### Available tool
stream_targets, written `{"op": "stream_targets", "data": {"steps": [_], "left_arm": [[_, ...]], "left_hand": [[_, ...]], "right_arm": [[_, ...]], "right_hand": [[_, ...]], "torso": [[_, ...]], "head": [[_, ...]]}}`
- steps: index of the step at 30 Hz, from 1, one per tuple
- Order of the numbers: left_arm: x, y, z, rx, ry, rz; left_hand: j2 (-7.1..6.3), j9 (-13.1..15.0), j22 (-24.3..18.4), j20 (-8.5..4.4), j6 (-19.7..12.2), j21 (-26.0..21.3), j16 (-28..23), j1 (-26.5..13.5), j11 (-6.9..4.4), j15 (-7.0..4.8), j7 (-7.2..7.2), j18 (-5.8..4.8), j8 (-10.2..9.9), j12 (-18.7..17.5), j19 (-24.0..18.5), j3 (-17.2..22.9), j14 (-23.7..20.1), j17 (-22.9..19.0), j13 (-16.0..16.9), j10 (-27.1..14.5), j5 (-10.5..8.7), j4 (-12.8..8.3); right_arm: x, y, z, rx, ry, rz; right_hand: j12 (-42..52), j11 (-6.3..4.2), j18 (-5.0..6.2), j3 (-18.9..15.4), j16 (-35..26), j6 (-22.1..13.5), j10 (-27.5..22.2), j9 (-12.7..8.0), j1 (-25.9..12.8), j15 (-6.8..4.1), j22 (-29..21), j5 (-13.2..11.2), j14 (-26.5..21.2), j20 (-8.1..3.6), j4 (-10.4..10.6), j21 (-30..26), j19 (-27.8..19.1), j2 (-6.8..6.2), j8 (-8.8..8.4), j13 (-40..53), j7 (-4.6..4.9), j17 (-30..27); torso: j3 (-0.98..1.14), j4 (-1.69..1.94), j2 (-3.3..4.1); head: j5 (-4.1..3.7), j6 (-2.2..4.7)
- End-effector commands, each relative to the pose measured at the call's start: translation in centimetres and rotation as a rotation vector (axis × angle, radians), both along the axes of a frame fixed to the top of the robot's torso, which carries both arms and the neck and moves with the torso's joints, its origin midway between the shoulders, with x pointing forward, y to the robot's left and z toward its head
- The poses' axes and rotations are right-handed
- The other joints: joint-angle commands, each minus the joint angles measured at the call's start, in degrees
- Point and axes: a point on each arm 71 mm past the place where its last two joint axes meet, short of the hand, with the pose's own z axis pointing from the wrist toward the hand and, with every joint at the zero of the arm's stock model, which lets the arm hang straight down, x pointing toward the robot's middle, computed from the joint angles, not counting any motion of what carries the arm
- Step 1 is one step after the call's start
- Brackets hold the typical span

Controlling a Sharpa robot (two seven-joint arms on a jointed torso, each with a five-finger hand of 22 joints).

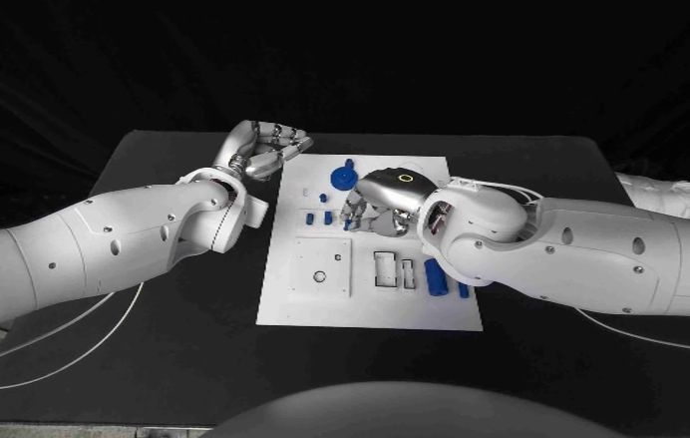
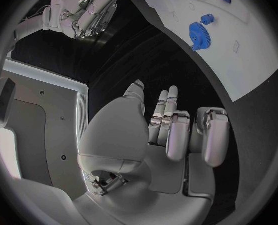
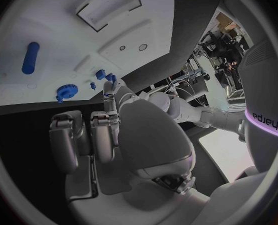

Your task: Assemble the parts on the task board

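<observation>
The white task board (image 1: pixel 371 298) lies in the middle of the black table. My right hand (image 1: pixel 377 202) hangs over its far half, fingertips pointing down at some small blue parts (image 1: pixel 328 218). In the right wrist view the right hand (image 3: pixel 107 130) stretches one finger to those small blue parts (image 3: pixel 102 75); whether it grips one is hidden. A blue gear (image 1: pixel 345 176) lies near the board's far edge. A blue cylinder (image 1: pixel 436 276) lies by the right edge. My left hand (image 1: pixel 263 149) hovers off the board's far left corner, fingers loosely curled, holding nothing.
Rectangular recesses (image 1: pixel 386 268) and a raised square plate (image 1: pixel 321 263) take up the board's near half. In the left wrist view the blue gear (image 2: pixel 197 35) and a small blue peg (image 2: pixel 207 19) sit near the board's edge (image 2: pixel 239 80). Bare black table (image 1: pixel 172 318) surrounds the board.
</observation>
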Motion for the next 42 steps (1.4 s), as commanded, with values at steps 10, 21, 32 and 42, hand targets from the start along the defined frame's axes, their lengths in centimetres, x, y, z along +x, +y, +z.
{"op": "stream_targets", "data": {"steps": [10, 21, 32, 42], "left_arm": [[0.0, -0.3, 0.1, -0.005, -0.004, -0.024], [-0.1, -0.2, 0.1, -0.006, -0.005, -0.024], [-0.2, -0.2, 0.1, -0.007, -0.006, -0.026], [-0.2, -0.1, 0.1, -0.008, -0.006, -0.026]], "left_hand": [[0.57, 0.0, 14.8, -0.15, 0.5, -0.3, -0.2, 0.1, -0.29, -0.17, 0.02, -0.22, -0.3, -0.1, 5.3, -0.4, 5.2, 13.3, 0.0, -0.2, 0.23, 0.0], [0.57, 0.0, 14.8, -0.15, 0.5, -0.3, -0.2, 0.2, -0.29, -0.17, 0.02, -0.22, -0.3, -0.1, 5.3, -0.4, 5.2, 13.3, 0.0, -0.2, 0.23, 0.0], [0.57, 0.0, 14.8, -0.15, 0.5, -0.3, -0.2, 0.2, -0.29, -0.17, 0.02, -0.22, -0.3, -0.1, 5.3, -0.4, 5.2, 13.3, 0.0, -0.2, 0.23, 0.0], [0.57, 0.0, 14.8, -0.15, 0.5, -0.3, -0.2, 0.2, -0.29, -0.17, 0.02, -0.22, -0.3, -0.1, 5.3, -0.4, 5.2, 13.3, 0.0, -0.2, 0.23, 0.0]], "right_arm": [[-1.2, 1.4, -1.8, -0.059, 0.036, 0.093], [-1.6, 2.5, -3.4, -0.1, 0.018, 0.132], [-1.5, 2.8, -3.9, -0.137, -0.002, 0.144], [-1.4, 2.8, -4.0, -0.165, -0.021, 0.135]], "right_hand": [[-0.2, 0.27, -0.39, 0.4, 0.2, 0.2, 0.0, 0.1, 0.3, 0.47, 15.1, 0.4, 5.9, 0.36, -0.1, 0.3, 6.1, -0.12, -0.11, -0.1, 0.15, 15.1], [-0.2, 0.31, -0.39, 0.5, 0.2, 0.1, -0.1, 0.1, 0.3, 0.53, 15.1, 0.4, 5.9, 0.42, -0.1, 0.3, 6.1, -0.22, -0.15, -0.1, 0.19, 15.1], [-0.2, 0.38, -0.39, 0.6, 0.2, 0.0, -0.2, 0.1, 0.3, 0.59, 15.1, 0.4, 5.9, 0.51, -0.2, 0.3, 6.1, -0.32, -0.25, -0.1, 0.27, 15.1], [-0.3, 0.46, -0.39, 0.8, 0.2, -0.1, -0.4, 0.0, 0.3, 0.64, 15.1, 0.4, 5.9, 0.58, -0.1, 0.3, 6.1, -0.37, -0.38, -0.1, 0.34, 15.1]], "torso": [[-0.06, 0.06, -0.02], [-0.02, -0.03, 0.03], [0.03, -0.03, 0.06], [0.03, -0.11, 0.05]], "head": [[-0.15, -0.5], [-0.13, -0.73], [-0.17, -0.67], [-0.23, -0.8]]}}
